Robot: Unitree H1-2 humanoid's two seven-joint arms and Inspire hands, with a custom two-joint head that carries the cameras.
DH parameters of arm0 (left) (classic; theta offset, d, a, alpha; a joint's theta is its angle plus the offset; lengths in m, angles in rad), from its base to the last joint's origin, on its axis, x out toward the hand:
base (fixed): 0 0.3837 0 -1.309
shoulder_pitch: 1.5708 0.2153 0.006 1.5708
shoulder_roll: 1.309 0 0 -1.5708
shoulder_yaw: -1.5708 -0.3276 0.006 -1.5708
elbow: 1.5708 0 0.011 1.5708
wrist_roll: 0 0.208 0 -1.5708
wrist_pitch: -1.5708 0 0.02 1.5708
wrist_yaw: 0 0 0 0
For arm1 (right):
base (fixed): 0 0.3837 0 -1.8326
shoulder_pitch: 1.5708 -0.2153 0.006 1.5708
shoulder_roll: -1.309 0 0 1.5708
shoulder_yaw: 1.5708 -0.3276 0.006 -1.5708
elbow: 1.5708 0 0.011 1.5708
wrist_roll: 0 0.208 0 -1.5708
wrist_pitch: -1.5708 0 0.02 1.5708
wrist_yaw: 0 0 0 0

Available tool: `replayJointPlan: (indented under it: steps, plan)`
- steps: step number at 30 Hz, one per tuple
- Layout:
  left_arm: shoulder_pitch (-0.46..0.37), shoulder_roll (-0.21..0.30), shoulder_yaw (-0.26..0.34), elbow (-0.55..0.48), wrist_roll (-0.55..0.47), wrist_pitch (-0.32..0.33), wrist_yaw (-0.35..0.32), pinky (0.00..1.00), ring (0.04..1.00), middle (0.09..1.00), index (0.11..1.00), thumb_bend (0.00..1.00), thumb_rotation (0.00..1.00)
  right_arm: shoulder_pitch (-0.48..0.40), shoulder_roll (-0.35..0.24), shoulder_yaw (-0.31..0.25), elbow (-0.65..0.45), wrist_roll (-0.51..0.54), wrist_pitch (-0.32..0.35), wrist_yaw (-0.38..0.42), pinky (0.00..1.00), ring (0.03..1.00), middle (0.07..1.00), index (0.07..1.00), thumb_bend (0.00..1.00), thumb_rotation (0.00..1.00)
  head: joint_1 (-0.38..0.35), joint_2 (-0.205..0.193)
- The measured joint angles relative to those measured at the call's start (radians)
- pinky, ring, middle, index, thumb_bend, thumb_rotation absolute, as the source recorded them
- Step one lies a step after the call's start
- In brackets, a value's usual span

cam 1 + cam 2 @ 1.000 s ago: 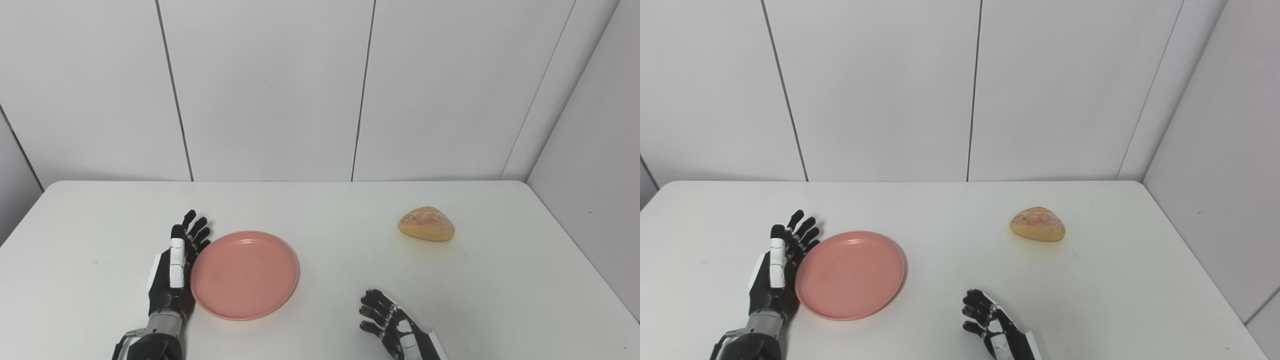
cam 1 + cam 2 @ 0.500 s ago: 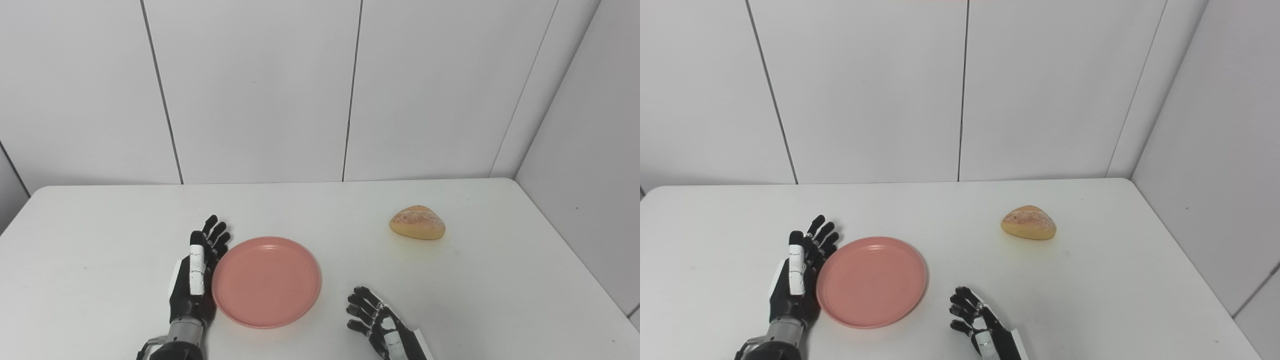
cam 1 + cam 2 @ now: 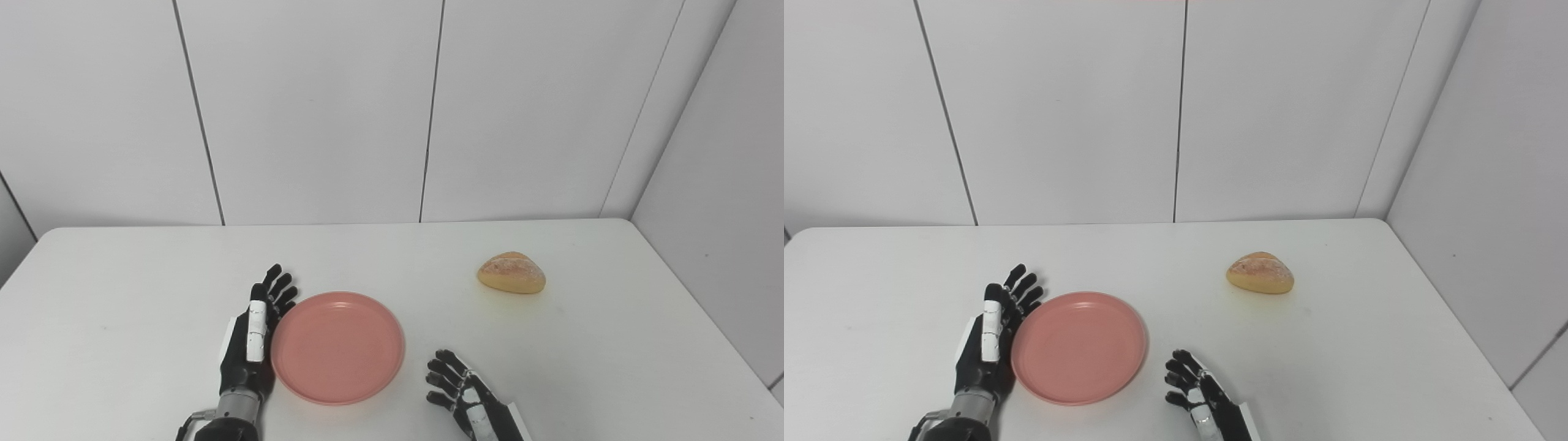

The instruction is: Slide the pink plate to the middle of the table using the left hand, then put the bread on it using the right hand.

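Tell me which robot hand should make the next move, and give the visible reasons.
Right. The left robot hand lies open, flat against the left rim of the round pink plate, having already pushed it to the middle. The right robot hand waits apart from it.

Left hand [image 3: 251, 349]: edge-on, fingers straight and spread apart, flat against the pink plate's [image 3: 338, 347] left rim; right hand [image 3: 468, 401]: empty, fingers spread, right of plate.
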Motion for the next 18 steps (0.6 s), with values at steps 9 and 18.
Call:
replayJointPlan:
  steps: [9, 18]
  plan:
    - [-0.022, 0.008, 0.029, 0.032, -0.034, -0.009, -0.015, 0.93, 0.919, 0.924, 0.911, 0.83, 1.00, -0.034, -0.020, -0.005, -0.077, -0.251, -0.044, -0.063, 0.73, 0.828, 0.862, 0.875, 0.71, 0.94, -0.049, -0.022]
    - [-0.025, 0.007, 0.031, 0.034, -0.044, -0.011, -0.014, 0.90, 0.917, 0.923, 0.912, 0.80, 1.00, -0.196, -0.132, -0.090, -0.208, -0.390, 0.047, -0.039, 0.73, 0.847, 0.872, 0.890, 0.83, 0.90, -0.031, -0.029]
